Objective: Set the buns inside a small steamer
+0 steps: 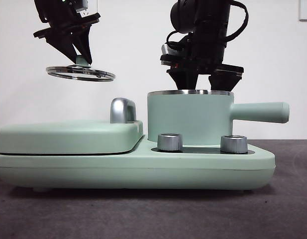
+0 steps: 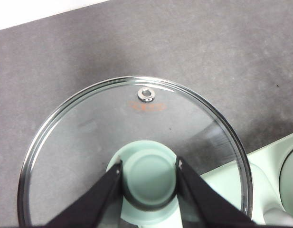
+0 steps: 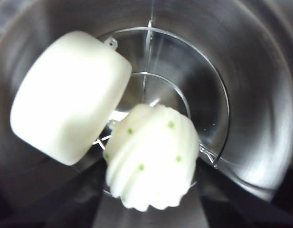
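The small steamer (image 1: 190,117) is a mint-green pot with a chrome rim, standing lidless on the right of the cooker base. In the right wrist view its steel inside (image 3: 250,95) holds both buns. The smooth cream bun (image 3: 70,95) leans against the wall. The ridged bun with green dots (image 3: 151,156) sits between my right gripper's (image 3: 151,190) jaws, over the wire rack. In the front view the right gripper (image 1: 203,82) reaches down into the pot's mouth. My left gripper (image 1: 81,57) is shut on the green knob (image 2: 148,178) of the glass lid (image 1: 81,73), holding it high above the griddle.
The flat mint-green griddle (image 1: 68,137) with its chrome handle (image 1: 122,110) takes up the left of the base (image 1: 133,169). The steamer's straight side handle (image 1: 260,112) sticks out to the right. Two chrome dials (image 1: 169,142) (image 1: 234,144) stand in front of the pot.
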### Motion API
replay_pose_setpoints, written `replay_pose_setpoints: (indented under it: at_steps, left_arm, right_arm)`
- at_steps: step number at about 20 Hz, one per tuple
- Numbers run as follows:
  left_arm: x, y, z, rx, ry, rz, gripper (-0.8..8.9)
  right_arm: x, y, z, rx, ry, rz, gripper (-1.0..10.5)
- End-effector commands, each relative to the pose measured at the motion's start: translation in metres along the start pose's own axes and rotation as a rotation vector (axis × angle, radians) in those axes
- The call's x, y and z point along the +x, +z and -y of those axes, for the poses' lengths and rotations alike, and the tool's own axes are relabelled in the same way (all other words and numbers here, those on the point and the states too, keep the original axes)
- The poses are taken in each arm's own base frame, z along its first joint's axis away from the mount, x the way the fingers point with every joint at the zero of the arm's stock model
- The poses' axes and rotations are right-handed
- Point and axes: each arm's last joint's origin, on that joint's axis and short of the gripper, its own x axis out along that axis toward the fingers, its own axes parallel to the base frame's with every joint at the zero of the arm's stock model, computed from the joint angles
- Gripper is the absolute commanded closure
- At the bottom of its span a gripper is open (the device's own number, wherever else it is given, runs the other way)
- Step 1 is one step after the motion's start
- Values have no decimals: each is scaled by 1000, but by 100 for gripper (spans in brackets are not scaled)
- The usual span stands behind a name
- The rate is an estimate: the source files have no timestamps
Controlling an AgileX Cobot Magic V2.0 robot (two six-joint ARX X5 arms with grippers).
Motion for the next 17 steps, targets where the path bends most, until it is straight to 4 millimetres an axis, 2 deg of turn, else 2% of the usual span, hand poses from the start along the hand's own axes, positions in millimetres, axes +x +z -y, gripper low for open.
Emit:
replay_pose_setpoints:
  at_steps: [1,5,9,11,14,17]
  left_arm:
    - [-1,8,1,13,-3,42,803]
    - [-1,8,1,13,-3,42,803]
    - [-1,8,1,13,-3,42,803]
    - [-1,8,1,13,-3,42,803]
    - [-1,8,1,13,-3,42,803]
    - [-1,8,1,13,-3,42,804]
  right_arm:
    - [1,4,-1,-9,-4,9,536]
    - [1,4,0,-8,-3,9,516]
    - [-11,6,-1,-9,-2,23,516]
    - [-25,9,-2,-6,1,48,517]
    - [-56,11,-4,-4,5,86,516]
    - [-89,2,-7,6,14,130,517]
